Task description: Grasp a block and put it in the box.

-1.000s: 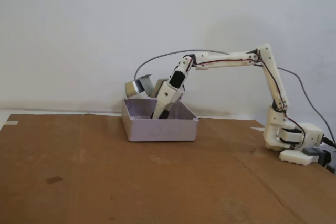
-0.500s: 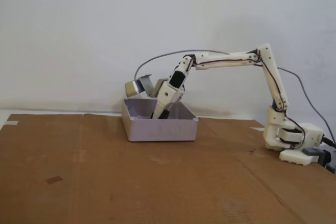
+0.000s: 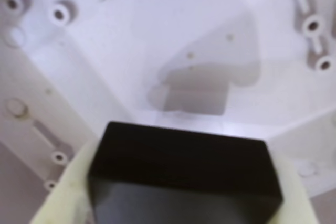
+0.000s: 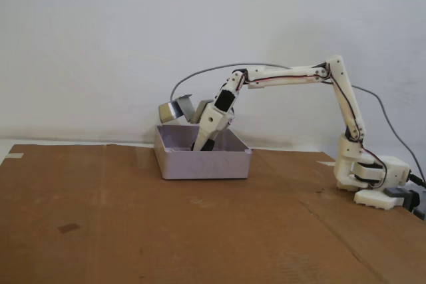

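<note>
In the wrist view, the small matte black block [image 3: 184, 174] sits between my two pale fingers [image 3: 65, 195], which press on its left and right sides. It hangs just above the pale lavender-grey floor of the box [image 3: 157, 30] and casts a shadow there. In the fixed view, the white arm reaches left from its base and my gripper [image 4: 202, 143] dips inside the box [image 4: 203, 163], below its rim. The box stands on the brown cardboard table top near the back wall.
The box floor has raised screw posts [image 3: 59, 13] near its corners and a low side wall [image 3: 47, 129] at the left. A grey metallic camera housing [image 4: 174, 110] rides behind the gripper. The arm's base [image 4: 373, 181] stands at the right of the cardboard [image 4: 133, 231].
</note>
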